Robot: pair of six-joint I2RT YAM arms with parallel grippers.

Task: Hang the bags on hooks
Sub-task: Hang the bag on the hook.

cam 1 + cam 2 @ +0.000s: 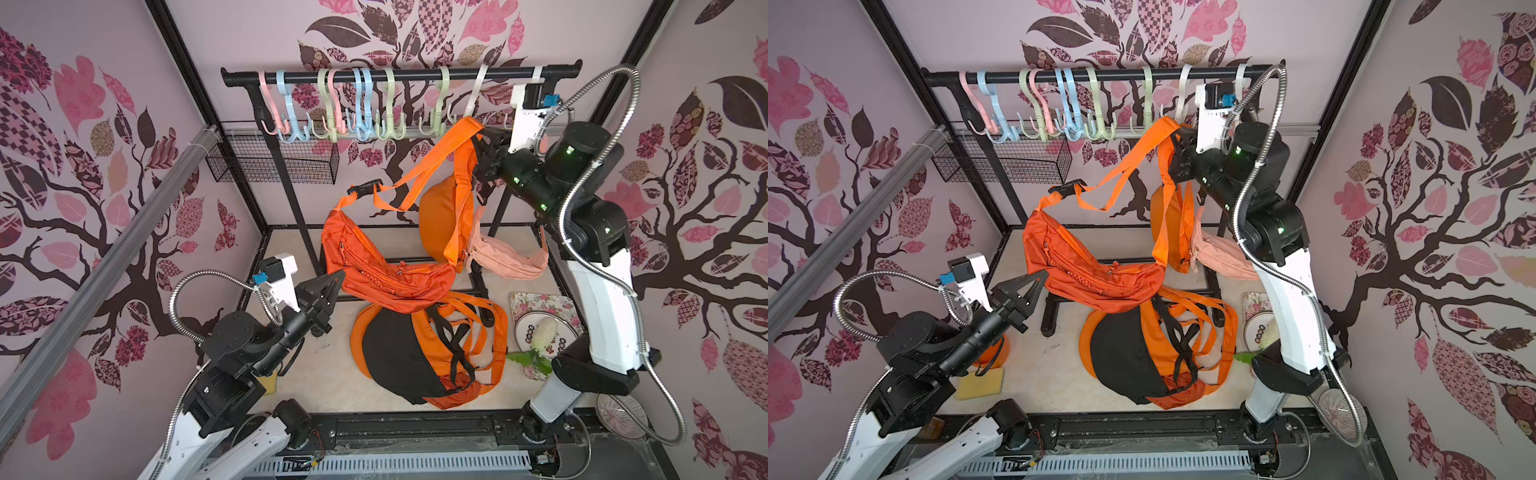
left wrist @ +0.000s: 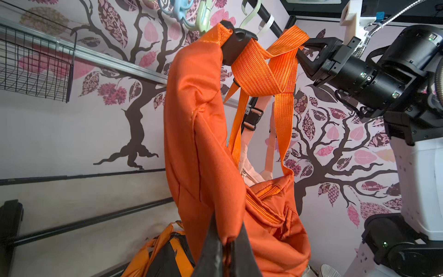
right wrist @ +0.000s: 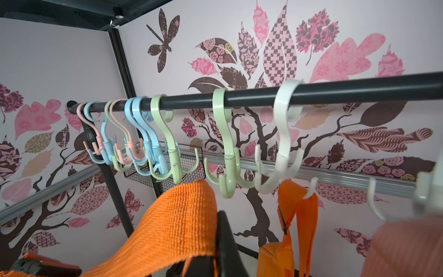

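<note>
The bag (image 1: 374, 266) is an orange waist bag with a long webbing strap (image 1: 432, 162) and hangs in the air between my two grippers in both top views. My left gripper (image 1: 337, 279) is shut on a corner of the bag's body (image 2: 203, 144), with fabric pinched between its fingers. My right gripper (image 1: 482, 137) is shut on the strap (image 3: 172, 227), raised just below the rail of pastel hooks. A green hook (image 3: 227, 167) and a white hook (image 3: 280, 156) hang right above the strap. The strap touches no hook.
A second orange bag (image 1: 440, 220) hangs from the white hook, and a pink waist bag (image 1: 511, 257) hangs beside it. An orange and black backpack (image 1: 415, 353) lies on the floor. A wire basket (image 1: 274, 160) is at the back left, a flowered plate (image 1: 544, 328) at the right.
</note>
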